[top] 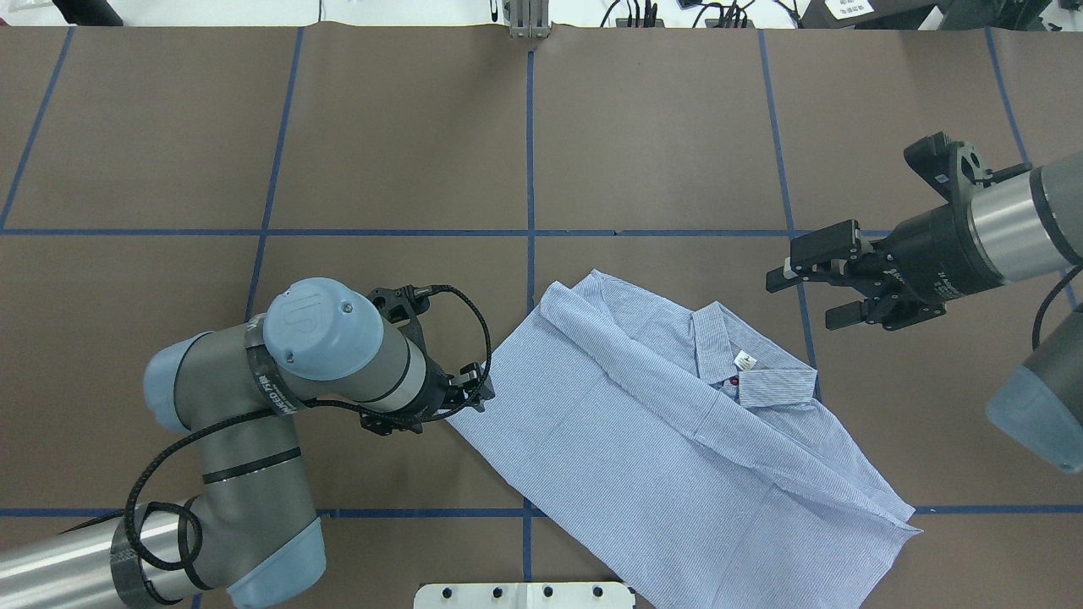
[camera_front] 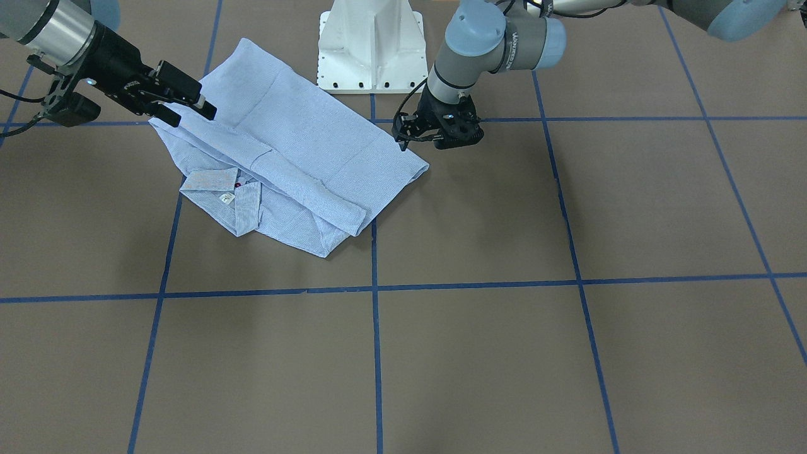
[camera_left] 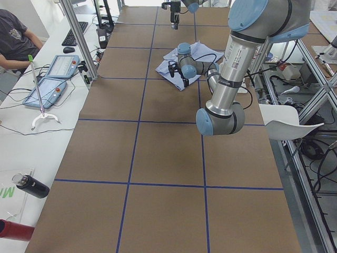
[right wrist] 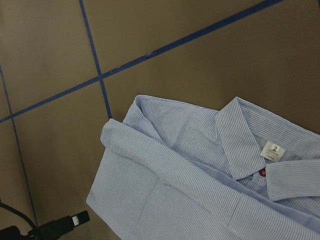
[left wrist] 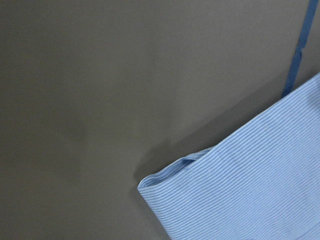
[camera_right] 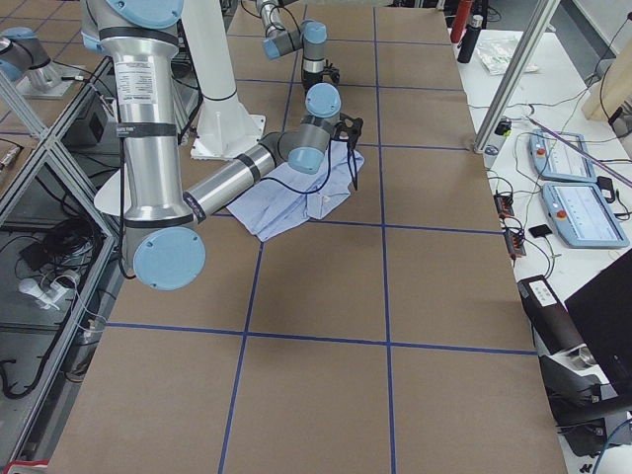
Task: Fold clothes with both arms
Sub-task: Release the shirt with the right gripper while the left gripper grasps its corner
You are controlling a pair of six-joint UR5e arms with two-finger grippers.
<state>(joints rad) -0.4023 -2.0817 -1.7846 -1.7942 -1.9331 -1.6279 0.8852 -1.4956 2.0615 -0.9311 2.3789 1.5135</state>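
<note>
Here the shirt [top: 660,440] is spread flat on the table [camera_front: 504,353], just in front of the base [camera_front: 372,50] and mostly to the base's right as the robot has it. It is partly folded, with one long fold laid across the body. The collar [top: 744,355] is turned away from the base, and a white label [right wrist: 272,150] and a red tag are shown inside it. The hem end is nearest the base. The left gripper [top: 472,389] is pointed down in front of the base's left corner, just beside a folded edge of the shirt. Its fingers are apart, and no cloth is touched. The right gripper [top: 804,296] is pointed down at a slant, farther from the base than the collar and off to the base's right. Its fingers are spread apart and nothing is held between them.
</note>
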